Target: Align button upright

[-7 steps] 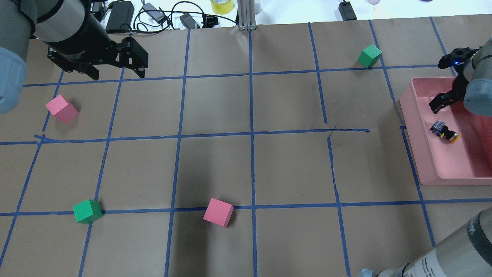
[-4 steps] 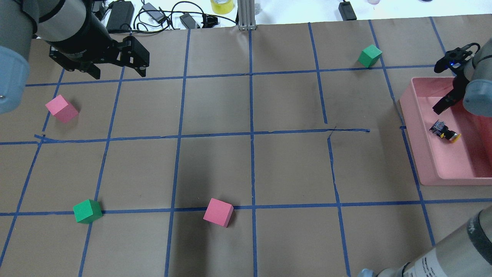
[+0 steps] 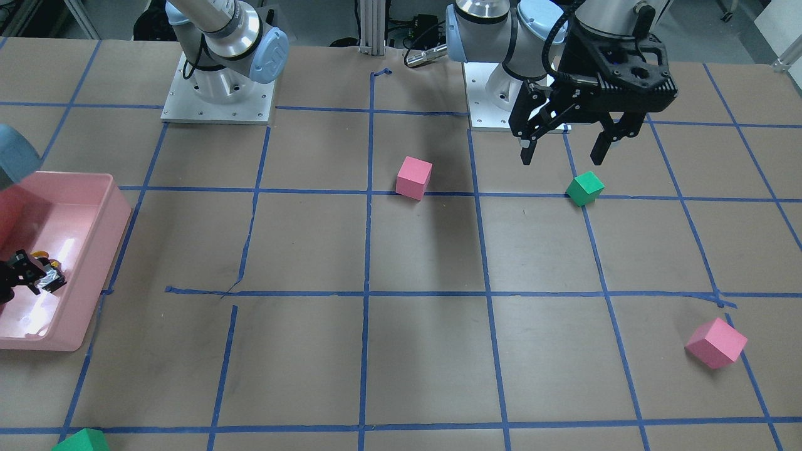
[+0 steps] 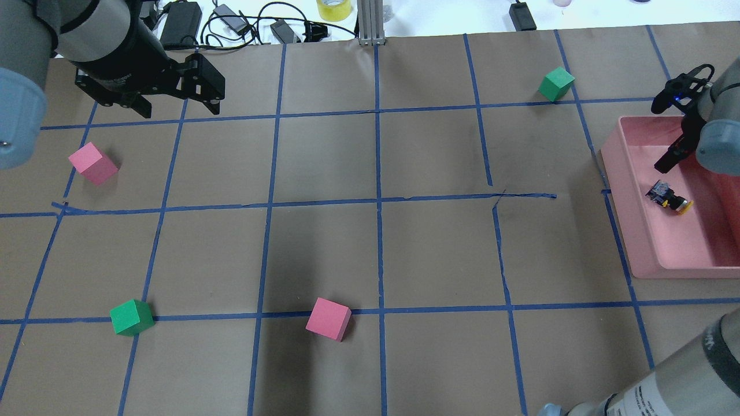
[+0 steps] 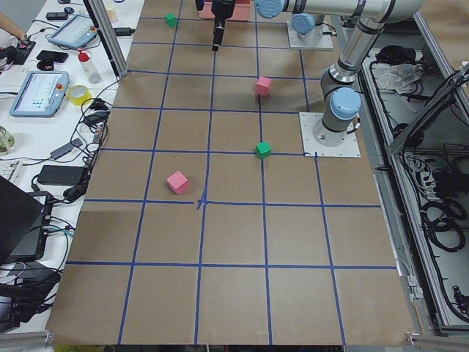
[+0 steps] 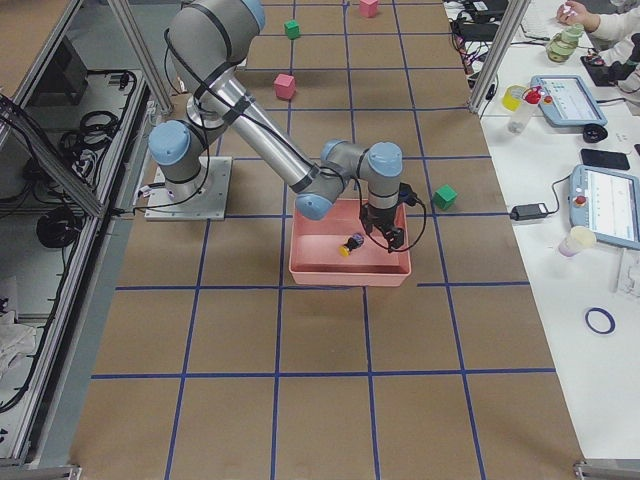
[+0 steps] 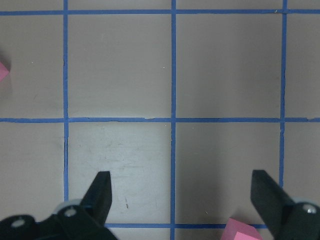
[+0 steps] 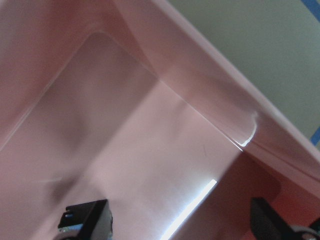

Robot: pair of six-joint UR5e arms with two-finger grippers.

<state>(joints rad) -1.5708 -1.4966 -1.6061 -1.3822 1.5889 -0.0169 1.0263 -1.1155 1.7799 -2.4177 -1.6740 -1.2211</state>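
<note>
The button (image 4: 668,196) lies on its side in a pink tray (image 4: 623,199), its yellow cap toward the robot and its black body away. It also shows in the front view (image 3: 49,278) and the right side view (image 6: 350,243). My right gripper (image 4: 672,156) hangs open over the tray's far part, just beyond the button and not touching it. The right wrist view shows its fingers wide apart (image 8: 182,225) above the tray floor. My left gripper (image 4: 178,111) is open and empty, high over the table's far left; it also shows in the front view (image 3: 562,156).
Two pink cubes (image 4: 92,163) (image 4: 328,318) and two green cubes (image 4: 132,316) (image 4: 556,83) sit on the brown paper with its blue tape grid. Cables and adapters (image 4: 231,23) lie beyond the far edge. The tray stands at the table's right edge.
My right gripper has turned and stayed about in place. My left gripper has shifted a little. The button has not moved.
</note>
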